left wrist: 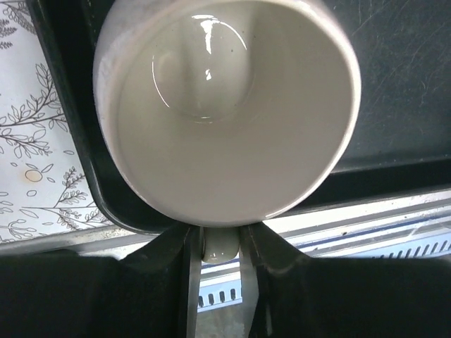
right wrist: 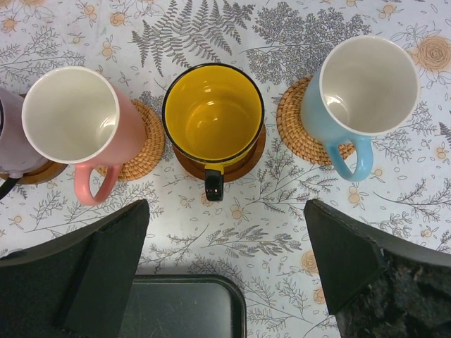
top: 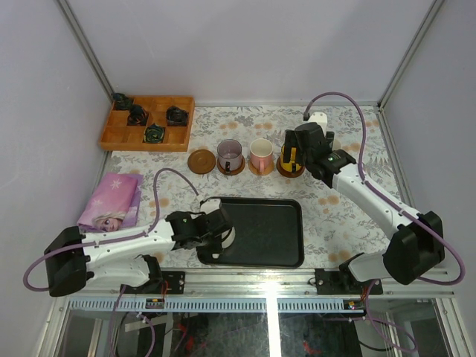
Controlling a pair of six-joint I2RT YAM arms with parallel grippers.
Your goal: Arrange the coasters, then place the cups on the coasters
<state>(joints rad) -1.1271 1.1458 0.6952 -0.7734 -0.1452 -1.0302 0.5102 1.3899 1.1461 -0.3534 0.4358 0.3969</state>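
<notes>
Desk, mid-task: my left jaws are clamped on the handle of the cream-white cup [left wrist: 225, 141], one finger [left wrist: 169, 267] pressed to each side of it. The cup's pale mouth gapes directly ahead of those jaws. It sits over the near left corner of the black tray [left wrist: 394, 84]. Whether it rests on the tray or hangs clear of it, I cannot tell.

My right jaws stand spread wide with nothing between them, above the leaf-patterned desk [right wrist: 211, 28]. Straight ahead of them the yellow cup [right wrist: 213, 113] stands upright on a dark brown coaster [right wrist: 243, 165], its dark handle pointing back toward the jaws. Ahead and to the left is the pink cup [right wrist: 70, 116] on a woven tan coaster [right wrist: 144, 144]. Ahead and to the right is the light blue cup [right wrist: 366, 84] on a second woven coaster [right wrist: 292, 130]. Farther left, half cut off by the edge of the wrist view, the mauve cup [right wrist: 8, 151] stands on a brown coaster [right wrist: 32, 172].

Seen from above, one bare coaster [top: 201, 161] lies at the left end of that row, just beside the mauve cup's coaster and well ahead of my left jaws, past the tray's far edge. A wooden compartment box [top: 145, 144] holding dark objects sits far ahead and to the left of those jaws. A pink pouch [top: 111, 199] lies to their left.
</notes>
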